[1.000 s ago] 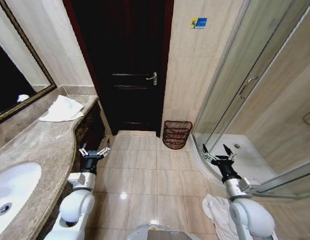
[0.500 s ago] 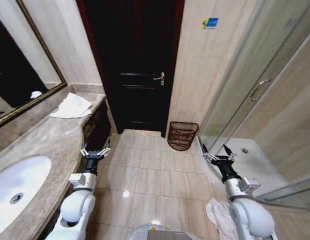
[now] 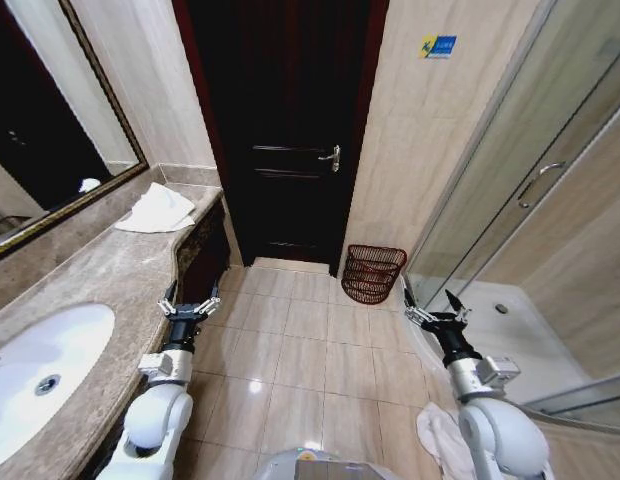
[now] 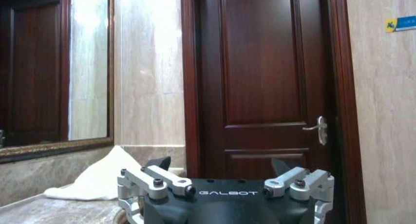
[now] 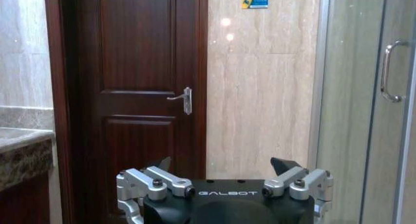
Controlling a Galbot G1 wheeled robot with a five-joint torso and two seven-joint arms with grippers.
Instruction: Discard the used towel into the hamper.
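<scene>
Head camera swung since the earlier frames: whole view shifted, door now more central, counter and towel pushed rightward in frame, hamper too; camera motion, not object motion. Both arms in same low forward pose relative to body. Left gripper (image 3: 190,303) held out over floor tiles beside the counter (image 3: 100,275), fingers spread apart, nothing between them; same spread seen in left wrist view (image 4: 221,161). Right gripper (image 3: 431,305) held out near the shower enclosure (image 3: 510,230), fingers likewise apart and empty, confirmed in right wrist view (image 5: 229,161). White towel (image 3: 161,209) lying crumpled at far end of counter, by the mirror (image 3: 50,140), well apart from both grippers. Second pale cloth (image 3: 438,430) on floor by right arm, low in head view; unclear which counts as the used one. Hamper (image 3: 373,273) upright on floor against wall between dark door (image 3: 285,130) and shower glass, looks empty through the bars. Task barely begun by this evidence: no towel grasped, nothing in hamper; approach, pick, carry and drop all left.
</scene>
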